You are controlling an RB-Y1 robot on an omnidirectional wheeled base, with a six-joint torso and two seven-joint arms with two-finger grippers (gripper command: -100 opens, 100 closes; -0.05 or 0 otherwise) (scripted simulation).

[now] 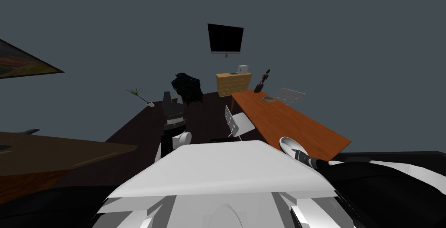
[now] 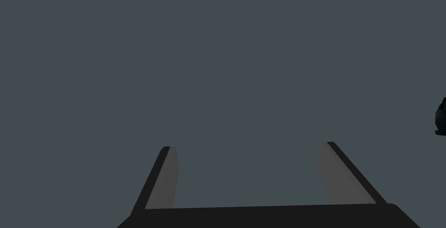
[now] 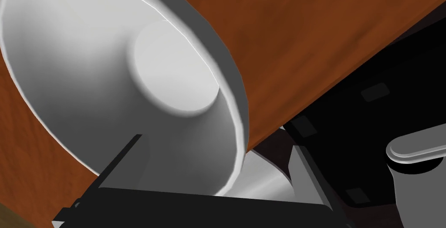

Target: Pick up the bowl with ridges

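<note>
White bowl (image 3: pixel 122 90), rim between right jaws

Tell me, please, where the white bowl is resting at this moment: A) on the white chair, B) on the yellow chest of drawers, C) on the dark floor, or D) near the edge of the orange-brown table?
D: the white bowl sits on the orange-brown table close to its edge, with the right end effector open astride its rim, one finger inside and one outside.

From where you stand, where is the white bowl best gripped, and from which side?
By the rim wall nearest the table edge, approached from that edge: the bowl is wide and flaring, likely too broad to span. The right gripper straddles this wall, jaws open.
</note>
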